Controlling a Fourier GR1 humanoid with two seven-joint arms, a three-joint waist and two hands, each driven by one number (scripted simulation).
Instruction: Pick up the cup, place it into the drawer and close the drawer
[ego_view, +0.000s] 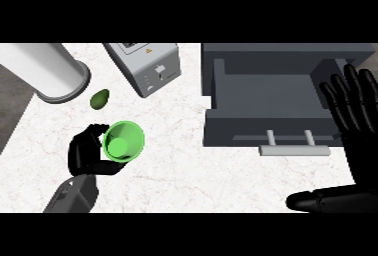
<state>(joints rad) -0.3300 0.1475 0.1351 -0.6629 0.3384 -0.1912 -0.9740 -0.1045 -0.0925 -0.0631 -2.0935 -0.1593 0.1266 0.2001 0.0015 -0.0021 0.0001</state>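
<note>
Cup (123, 141): one, bright green, held in the left hand (87, 154) over the white marbled counter (184, 170), well to the left of the drawer.
Cup direction: held tilted; mouth faces up toward the viewer and slightly right, so the inside bottom shows. Long axis runs roughly from the palm out toward the onlooker's eye.
Cup against fingers: black fingers (94, 129) curl round its left rim and top; thumb side sits beneath the lower edge. The cup's right rim is free of the hand.
Left hand state: clenched round the cup, grey forearm entering from the lower left.
Right hand (353, 130): fingers straight and pointing up, spread, holding nothing; it shows at the right edge, overlapping the drawer's right side. Thumb lies along the bottom right.
Drawer (273, 85): one, grey, pulled out, nothing visible inside; pale bar handle (293, 149) at its front.
Other things, counted: one white cylinder (46, 70) top left; one small dark green object (100, 98) just above the curled fingers; one grey appliance (146, 67) beside it.
</note>
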